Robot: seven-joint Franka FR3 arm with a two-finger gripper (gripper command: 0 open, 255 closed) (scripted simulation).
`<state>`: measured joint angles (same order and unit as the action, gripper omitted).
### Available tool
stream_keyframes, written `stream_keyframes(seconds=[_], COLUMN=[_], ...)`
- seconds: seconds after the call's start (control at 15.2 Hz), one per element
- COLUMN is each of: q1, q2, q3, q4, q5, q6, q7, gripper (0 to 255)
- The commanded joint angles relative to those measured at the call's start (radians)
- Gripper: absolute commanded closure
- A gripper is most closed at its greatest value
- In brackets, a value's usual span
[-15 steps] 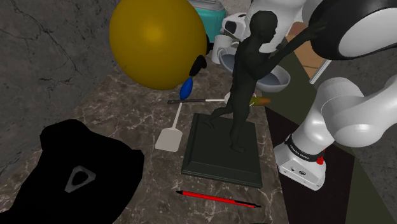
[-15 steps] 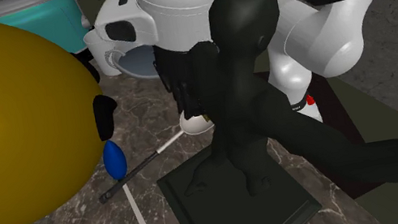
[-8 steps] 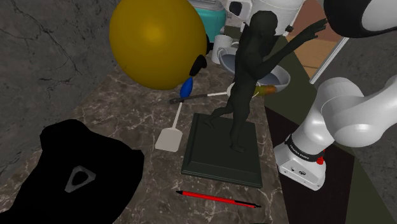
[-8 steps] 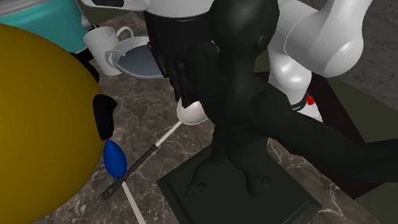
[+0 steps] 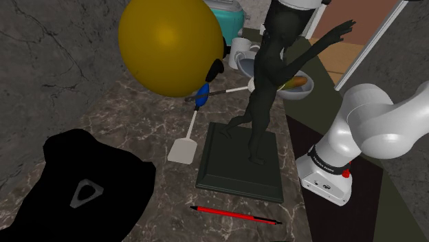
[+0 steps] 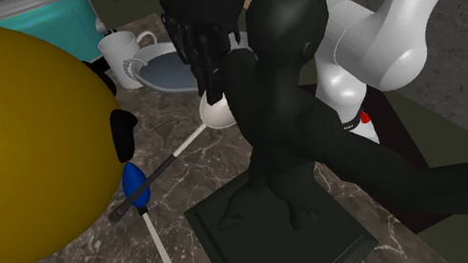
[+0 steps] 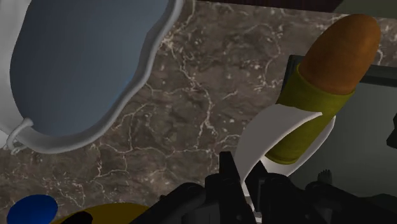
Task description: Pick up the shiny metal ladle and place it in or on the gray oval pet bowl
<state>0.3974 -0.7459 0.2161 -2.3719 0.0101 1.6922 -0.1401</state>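
Observation:
The ladle has a white cup (image 6: 216, 112) and a thin dark handle (image 5: 227, 91). It hangs tilted above the marble counter, handle end low over a blue piece (image 6: 137, 184). My gripper (image 6: 214, 92) is shut on the cup's rim; in the wrist view the white cup (image 7: 267, 137) sits between the gripper (image 7: 249, 181) fingers. An olive cylinder with an orange tip (image 7: 318, 89) rests against the cup. The gray oval pet bowl (image 6: 160, 70), blue-gray inside, sits just beyond the gripper (image 7: 83, 63) and behind the statue (image 5: 306, 93).
A tall black statue (image 5: 265, 82) on a dark base stands in front of the ladle. A big yellow round object (image 5: 168, 45), a white mug (image 5: 240, 49), a teal container (image 5: 227, 15), a white spatula (image 5: 184, 146), a red pen (image 5: 234, 214) and a black object (image 5: 89, 182) share the counter.
The gripper has risen with the ladle. The cup and the olive-orange cylinder moved up toward the bowl, and the handle end came off the counter over the blue piece.

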Motion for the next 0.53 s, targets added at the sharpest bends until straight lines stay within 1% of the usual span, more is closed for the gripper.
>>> stream_keyframes(seconds=[0.0, 0.46], q1=[-0.002, -0.008], q2=[0.005, 0.026], q3=[-0.002, -0.007], q4=[0.030, 0.132], q5=[-0.002, -0.009], q6=[-0.025, -0.105], q7=[-0.001, -0.008], gripper=[255, 255])
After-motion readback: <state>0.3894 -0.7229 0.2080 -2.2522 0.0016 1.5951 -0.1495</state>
